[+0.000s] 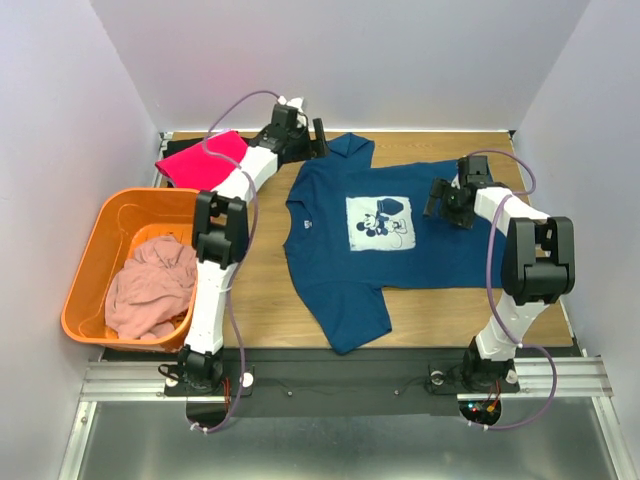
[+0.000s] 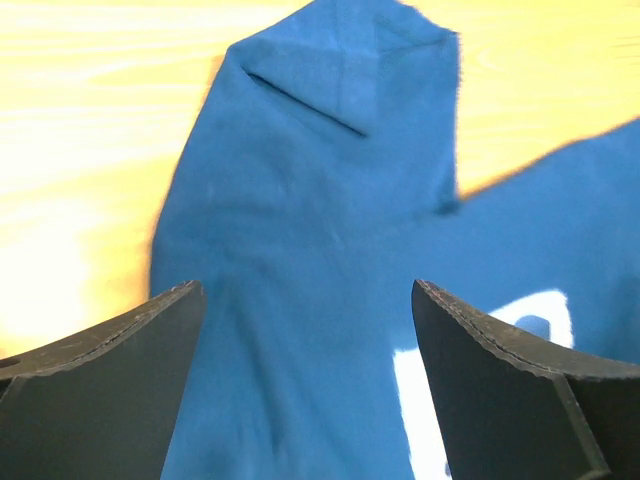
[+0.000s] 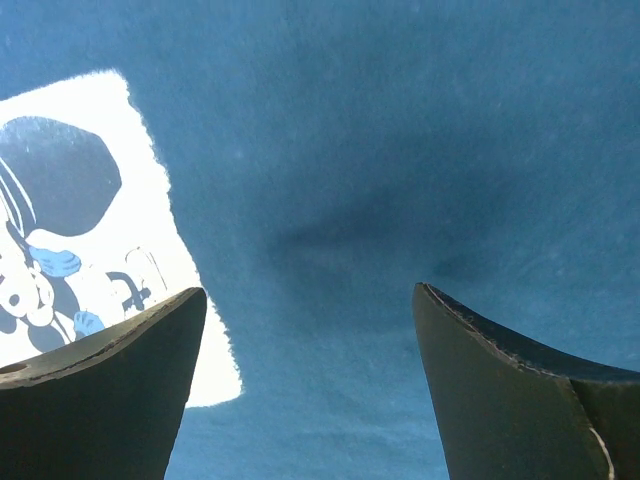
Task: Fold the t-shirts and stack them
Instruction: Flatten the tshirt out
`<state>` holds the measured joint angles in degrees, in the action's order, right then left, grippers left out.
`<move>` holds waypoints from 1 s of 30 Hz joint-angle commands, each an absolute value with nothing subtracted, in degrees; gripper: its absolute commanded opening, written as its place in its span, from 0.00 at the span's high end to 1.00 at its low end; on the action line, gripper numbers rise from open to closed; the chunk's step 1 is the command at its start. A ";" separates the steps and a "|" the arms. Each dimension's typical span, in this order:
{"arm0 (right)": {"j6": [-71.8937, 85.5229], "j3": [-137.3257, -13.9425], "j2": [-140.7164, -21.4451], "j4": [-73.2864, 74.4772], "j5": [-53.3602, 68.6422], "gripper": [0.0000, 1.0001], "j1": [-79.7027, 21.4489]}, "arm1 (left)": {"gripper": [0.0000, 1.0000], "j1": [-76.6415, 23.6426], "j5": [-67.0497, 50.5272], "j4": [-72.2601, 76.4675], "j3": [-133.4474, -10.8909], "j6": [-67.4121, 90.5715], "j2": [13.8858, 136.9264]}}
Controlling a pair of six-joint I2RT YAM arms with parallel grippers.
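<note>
Three tees: navy tee [image 1: 340, 270] on counter [image 1: 260, 300], bright pink tee [image 1: 195, 158] behind, pale tee [image 1: 150, 285] in basket [image 1: 85, 265]; left tool [image 1: 318, 140], right tool [image 1: 437, 200] gape empty.

navy t-shirt [image 1: 335, 290] is soft matt cloth, the table [image 1: 262, 290] smooth pale grained wood, the basket [image 1: 88, 262] glossy orange plastic.

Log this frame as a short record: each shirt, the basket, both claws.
navy t-shirt: spread flat on the table, print up, unfolded
bright pink t-shirt: far left corner of table, lying flat
pale pink t-shirt: crumpled in the orange basket
left claw: open, above navy shirt's far sleeve, holding nothing
right claw: open, above navy shirt's body beside the print, holding nothing
</note>
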<state>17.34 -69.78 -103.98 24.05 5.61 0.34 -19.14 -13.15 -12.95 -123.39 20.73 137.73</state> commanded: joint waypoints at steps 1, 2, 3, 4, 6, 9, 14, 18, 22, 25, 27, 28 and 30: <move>15.39 -71.98 -105.20 24.17 2.56 0.11 0.09 | 0.04 -19.86 -10.37 -15.10 -117.09 19.77 124.38; 14.51 -72.07 -105.38 24.17 0.63 0.11 0.09 | 0.05 -20.30 -10.46 -16.25 -114.81 19.78 123.23; 14.15 -72.16 -105.38 24.17 0.35 0.11 -1.48 | 0.05 -21.35 -10.63 -16.26 -109.83 19.86 122.18; 13.72 -72.25 -105.55 24.17 0.35 0.11 -1.67 | 0.05 -22.14 -10.55 -16.09 -107.34 20.12 120.08; 13.36 -72.33 -105.99 24.17 -2.11 0.11 -2.02 | 0.04 -23.37 -10.72 -15.73 -101.72 21.26 118.57; 13.80 -72.33 -106.78 24.17 -2.72 0.11 -2.20 | 0.05 -25.22 -10.90 -15.64 -97.75 23.46 118.30; 13.36 -72.68 -109.42 24.26 -4.04 0.11 -3.78 | 0.05 -25.58 -11.34 -15.21 -93.43 25.40 120.50; 13.53 -73.12 -111.27 24.35 -4.39 0.11 -5.18 | 0.05 -25.49 -10.90 -15.38 -92.64 24.79 123.30; 14.41 -74.18 -112.94 24.87 -4.75 0.11 -5.54 | 0.04 -25.14 -10.37 -16.87 -93.86 23.29 126.82; 15.03 -75.49 -113.99 25.49 -4.48 0.11 -5.71 | 0.04 -23.83 -9.67 -17.40 -94.74 22.59 128.05; 15.29 -77.07 -115.04 26.19 -4.22 0.11 -5.80 | 0.04 -22.86 -9.58 -17.67 -95.71 22.15 128.67; 15.38 -77.69 -115.31 26.37 -4.22 0.11 -5.89 | 0.04 -21.89 -9.84 -17.67 -96.93 21.97 129.54; 15.47 -79.71 -116.27 27.07 -4.39 0.11 -5.98 | 0.04 -21.27 -10.37 -18.10 -99.04 20.66 130.69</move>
<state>13.98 -77.60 -112.79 25.34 -5.72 -5.32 -23.81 -11.90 -14.11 -96.82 23.81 126.15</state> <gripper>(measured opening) 0.891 0.956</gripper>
